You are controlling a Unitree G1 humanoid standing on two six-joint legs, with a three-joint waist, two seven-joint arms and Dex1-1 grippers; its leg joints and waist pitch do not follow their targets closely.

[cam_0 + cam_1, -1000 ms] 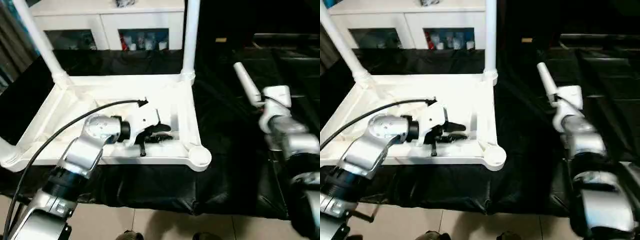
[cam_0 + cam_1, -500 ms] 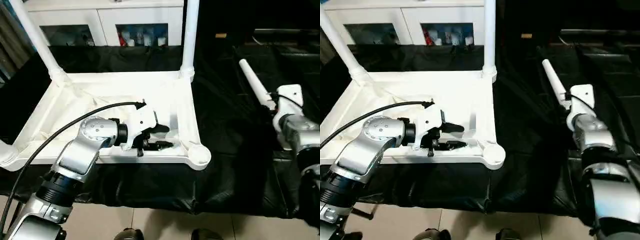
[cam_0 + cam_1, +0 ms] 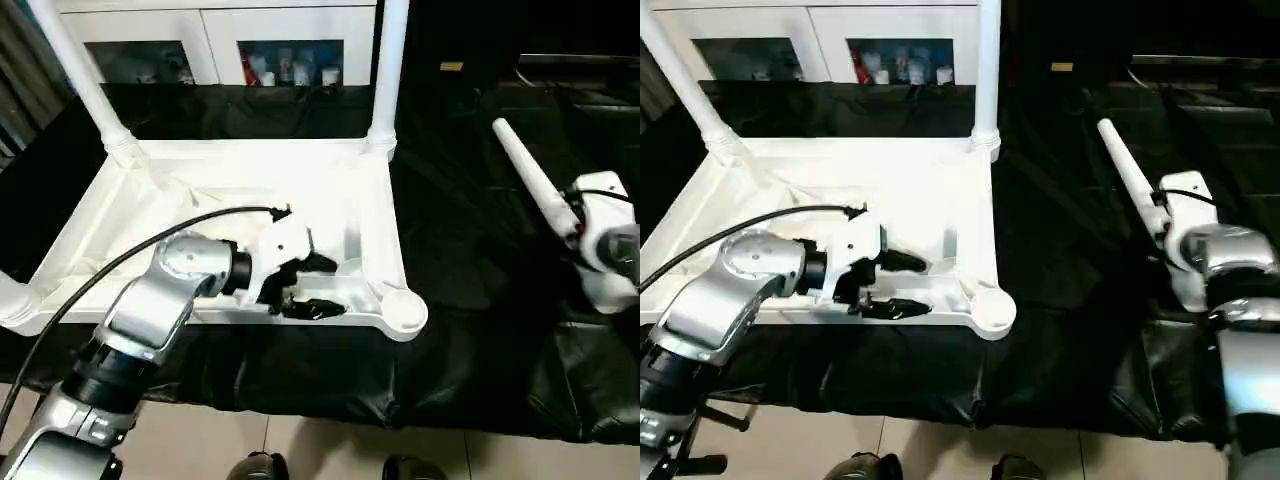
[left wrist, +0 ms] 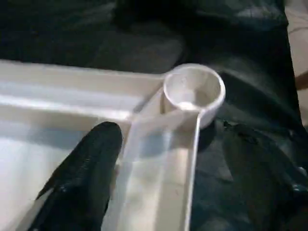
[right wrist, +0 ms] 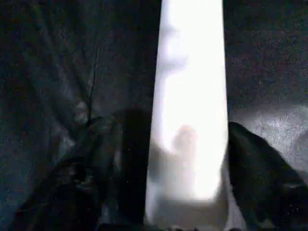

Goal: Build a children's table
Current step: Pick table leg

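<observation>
With the left pincer point(image 3: 328, 287) open over the rim of the upside-down table top point(image 3: 380, 230) on the bench point(image 3: 460, 300) and the right pincer point(image 5: 173, 126) loose around the last leg point(image 3: 525, 170) nearby, may bump that leg and roll it away from the empty corner socket point(image 3: 405, 308).

The upturned table top point(image 3: 240, 215) lies on the black cloth point(image 3: 460, 300), left of centre. Two legs point(image 3: 385, 70) stand in its far corner sockets. A loose leg point(image 3: 530, 180) lies on the cloth well to its right. The cabinet point(image 3: 220, 35) stands behind.
</observation>
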